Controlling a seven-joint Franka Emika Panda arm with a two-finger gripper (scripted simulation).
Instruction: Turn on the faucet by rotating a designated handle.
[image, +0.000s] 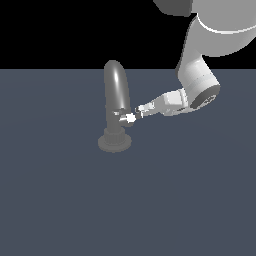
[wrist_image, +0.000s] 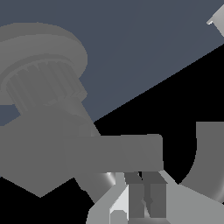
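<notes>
Handle (image: 125, 114) met by gripper (image: 134, 117), grip width unclear, maybe touching; faucet (image: 116, 87) next needs a sideways push.

Glossy grey faucet (image: 116, 95), plain grey handle (image: 129, 118), slate-blue floor (image: 60, 200).

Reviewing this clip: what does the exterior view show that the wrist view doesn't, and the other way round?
Only the exterior view shows the whole faucet upright on the grey floor, the robot arm reaching in, and the gripper at the handle. Only the wrist view shows the ribbed collar above the base close up. Both share faucet, handle and gripper; neither settles whether the jaws are closed.
</notes>
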